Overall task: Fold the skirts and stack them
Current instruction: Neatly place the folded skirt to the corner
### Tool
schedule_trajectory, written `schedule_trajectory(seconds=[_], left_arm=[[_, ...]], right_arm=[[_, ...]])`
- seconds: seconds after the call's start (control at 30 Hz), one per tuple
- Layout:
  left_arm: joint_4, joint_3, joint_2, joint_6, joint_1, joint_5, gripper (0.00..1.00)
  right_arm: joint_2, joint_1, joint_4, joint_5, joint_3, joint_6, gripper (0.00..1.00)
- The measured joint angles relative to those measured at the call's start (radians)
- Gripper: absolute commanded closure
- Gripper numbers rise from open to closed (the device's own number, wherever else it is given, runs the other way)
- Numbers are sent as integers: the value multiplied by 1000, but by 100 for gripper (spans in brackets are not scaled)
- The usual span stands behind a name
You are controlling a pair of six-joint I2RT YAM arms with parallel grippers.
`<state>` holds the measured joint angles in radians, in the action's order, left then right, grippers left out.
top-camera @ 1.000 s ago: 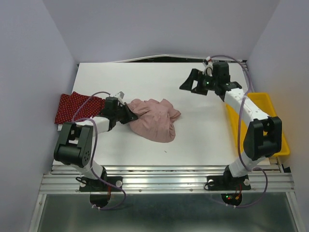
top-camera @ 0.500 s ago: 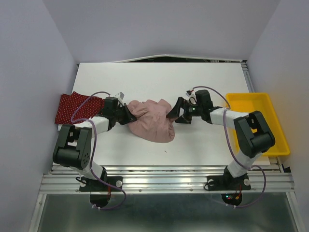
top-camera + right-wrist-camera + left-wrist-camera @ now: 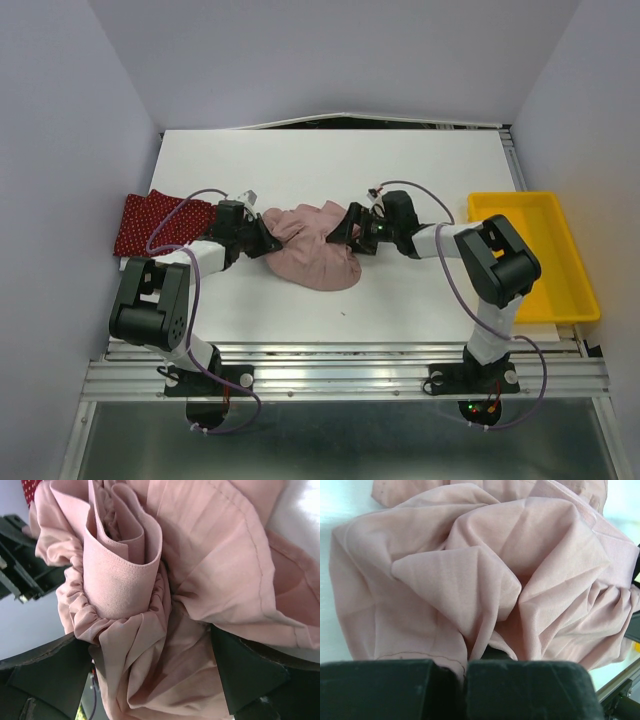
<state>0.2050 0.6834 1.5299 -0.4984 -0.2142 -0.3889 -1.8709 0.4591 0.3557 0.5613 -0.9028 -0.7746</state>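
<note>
Dusty pink cloth, gathered and ruffled: the pink skirt [image 3: 315, 255], one item, unfolded. It lies crumpled in a rounded heap on the white table [image 3: 330, 160], about midway across and between the two arms. The left wrist view shows loose, deep creases across the pink skirt [image 3: 485, 580]. The right wrist view shows its elastic waistband [image 3: 125, 580] rolled over on itself above a run of tight gathers. Left gripper [image 3: 268, 237]: at the heap's left edge, low over the table. In its own camera the left gripper [image 3: 465, 690] is clenched, fingers pressed together with a fold of pink cloth pinched between them. Right gripper [image 3: 350, 228]: at the heap's upper right edge, facing the left one across the cloth. In its own camera the right gripper [image 3: 150, 680] stands released, jaws spread wide to either side of the bunched fabric, which fills the gap between them; neither finger is closed on it. Dark red cloth with tiny white dots: the red skirt [image 3: 150, 222], one item, lying flat at the table's left edge beside the left arm, apart from the pink heap. Yellow plastic: the tray [image 3: 575, 300], at the table's right edge beside the right arm.
</note>
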Motion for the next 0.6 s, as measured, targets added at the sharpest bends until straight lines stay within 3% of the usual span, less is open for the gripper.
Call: schedule_trajectory(seconds=[0.17, 0.4, 0.6], left_arm=[[-3, 0, 0, 2, 0, 9, 100], [-16, 19, 0, 13, 0, 15, 100], [-15, 19, 0, 15, -2, 14, 100]], right_arm=[[-38, 8, -51, -83, -81, 9, 0], [-6, 23, -309, -313, -183, 126, 0], [6, 28, -410, -424, -216, 218, 0]])
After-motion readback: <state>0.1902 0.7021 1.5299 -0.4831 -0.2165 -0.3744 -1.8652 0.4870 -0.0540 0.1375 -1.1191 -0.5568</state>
